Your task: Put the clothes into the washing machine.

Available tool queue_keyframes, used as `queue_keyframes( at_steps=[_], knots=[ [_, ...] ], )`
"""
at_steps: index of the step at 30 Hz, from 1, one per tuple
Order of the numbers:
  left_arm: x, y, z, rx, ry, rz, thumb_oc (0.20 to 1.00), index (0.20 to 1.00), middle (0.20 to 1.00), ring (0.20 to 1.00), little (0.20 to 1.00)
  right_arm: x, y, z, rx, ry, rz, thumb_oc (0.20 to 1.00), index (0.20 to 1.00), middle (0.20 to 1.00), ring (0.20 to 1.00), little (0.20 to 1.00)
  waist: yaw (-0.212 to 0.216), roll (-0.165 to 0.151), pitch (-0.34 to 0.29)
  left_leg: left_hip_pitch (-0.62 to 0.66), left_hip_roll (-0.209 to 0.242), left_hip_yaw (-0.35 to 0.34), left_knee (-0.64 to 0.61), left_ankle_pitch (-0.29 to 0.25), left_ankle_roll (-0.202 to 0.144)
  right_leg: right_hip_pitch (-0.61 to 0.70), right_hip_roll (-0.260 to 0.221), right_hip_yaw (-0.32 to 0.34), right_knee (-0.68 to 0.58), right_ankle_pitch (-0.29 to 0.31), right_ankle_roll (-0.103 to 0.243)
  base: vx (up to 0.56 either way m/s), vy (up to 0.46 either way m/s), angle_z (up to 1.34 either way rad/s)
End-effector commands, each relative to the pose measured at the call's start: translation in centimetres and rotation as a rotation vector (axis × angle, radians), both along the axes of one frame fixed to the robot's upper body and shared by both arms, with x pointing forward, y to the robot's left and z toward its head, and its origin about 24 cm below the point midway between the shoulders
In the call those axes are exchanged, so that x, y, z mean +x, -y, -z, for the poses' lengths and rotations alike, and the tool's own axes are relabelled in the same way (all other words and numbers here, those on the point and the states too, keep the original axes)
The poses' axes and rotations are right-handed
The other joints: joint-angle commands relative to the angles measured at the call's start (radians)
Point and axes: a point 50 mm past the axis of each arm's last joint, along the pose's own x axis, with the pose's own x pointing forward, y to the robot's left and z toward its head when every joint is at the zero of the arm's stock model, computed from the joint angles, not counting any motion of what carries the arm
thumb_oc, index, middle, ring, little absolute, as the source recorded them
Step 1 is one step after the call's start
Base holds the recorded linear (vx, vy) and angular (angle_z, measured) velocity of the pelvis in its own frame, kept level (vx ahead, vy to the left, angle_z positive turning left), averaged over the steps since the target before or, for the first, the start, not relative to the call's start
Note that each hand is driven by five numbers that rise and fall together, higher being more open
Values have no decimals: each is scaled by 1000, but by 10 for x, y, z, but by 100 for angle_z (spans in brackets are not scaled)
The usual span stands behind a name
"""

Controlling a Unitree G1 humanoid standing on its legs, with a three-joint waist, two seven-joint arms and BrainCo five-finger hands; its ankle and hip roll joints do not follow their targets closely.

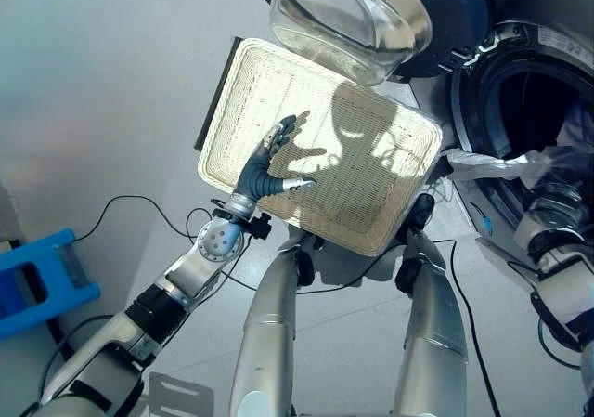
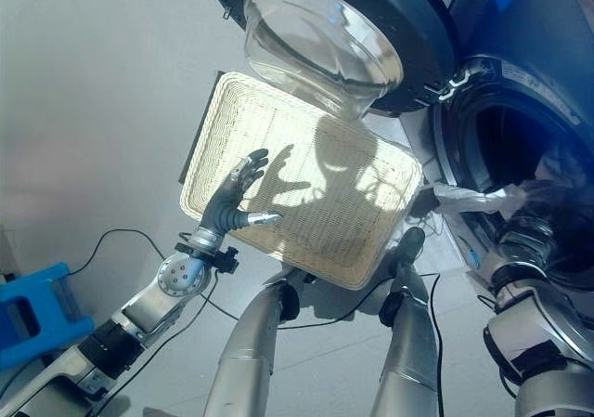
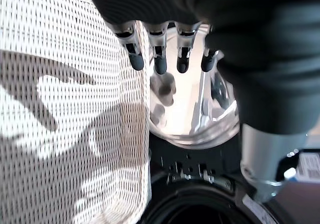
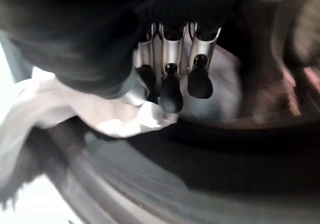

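A white garment [image 1: 487, 164] hangs over the rim of the washing machine's drum opening [image 1: 538, 110] at the right. My right hand [image 1: 557, 199] is at that opening; in the right wrist view its fingers [image 4: 171, 92] are curled onto the white garment [image 4: 75, 109]. More clothes lie dimly inside the drum. The pale wicker basket [image 1: 371, 222] stands on the floor in front of the machine with nothing in it. My left hand [image 1: 264, 171] hovers over the basket's near left part, fingers [image 3: 160, 59] straight and spread, holding nothing.
The machine's round door [image 1: 353, 18], with its bulging glass, stands swung open above the basket's far edge. A blue plastic stool [image 1: 37, 282] sits on the grey floor at the far left.
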Motion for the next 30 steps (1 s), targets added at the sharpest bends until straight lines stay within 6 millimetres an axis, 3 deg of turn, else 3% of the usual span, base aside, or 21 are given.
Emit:
queue_keyframes(
  at_steps=[1,6,7,8,11,13,24,30],
  knots=[
    [-9,3,-7,-91,52,24,1000,1000,1000,1000,1000,-26,33,-16,25,245,149,200,200,200,200,200,-1,48,-21,80,0,1,-83,-44,-93,9,11,-44,144,-138,110,55,46,-5],
    [-9,0,-5,-105,36,11,1000,1000,1000,1000,1000,-32,33,-1,269,531,229,200,200,200,200,200,-11,45,-21,113,-3,3,-88,-54,-88,41,21,-38,139,-148,106,48,44,-5],
    [-9,0,-5,-110,30,3,1000,1000,1000,1000,1000,-31,31,4,425,718,263,200,200,200,200,200,-12,44,-21,124,-4,4,-91,-56,-85,52,25,-37,139,-152,104,33,25,-1],
    [-9,0,-5,-110,30,3,1000,1000,1000,1000,1000,-31,31,4,425,718,263,200,200,200,200,200,-12,44,-21,124,-4,4,-91,-56,-85,52,25,-37,139,-152,104,0,0,0],
    [-4,-4,-11,-120,32,-18,1000,1000,1000,1000,1000,-21,20,7,767,1082,294,200,200,200,200,200,-17,36,-21,118,-12,6,-97,-41,-72,50,31,-45,128,-139,85,14,6,0],
    [-2,-4,-13,-124,28,-21,1000,1000,1000,1000,1000,-15,15,7,888,1202,281,200,200,200,200,200,-19,34,-21,124,-12,7,-96,-44,-72,56,33,-44,130,-142,84,16,7,-1],
    [14,0,-23,-125,-4,-20,1000,1000,1000,1000,1000,25,-30,-22,1505,1823,16,200,200,200,200,200,-18,22,-21,144,-25,-4,-88,-48,-72,88,50,-47,145,-161,71,9,-5,-2],
    [21,6,-30,-125,-15,-21,1000,1000,1000,1000,1000,45,-57,-55,1670,1957,-89,200,200,200,200,200,-14,19,-21,138,-34,-12,-86,-44,-73,91,58,-45,146,-161,68,6,-25,1]
  ],
)
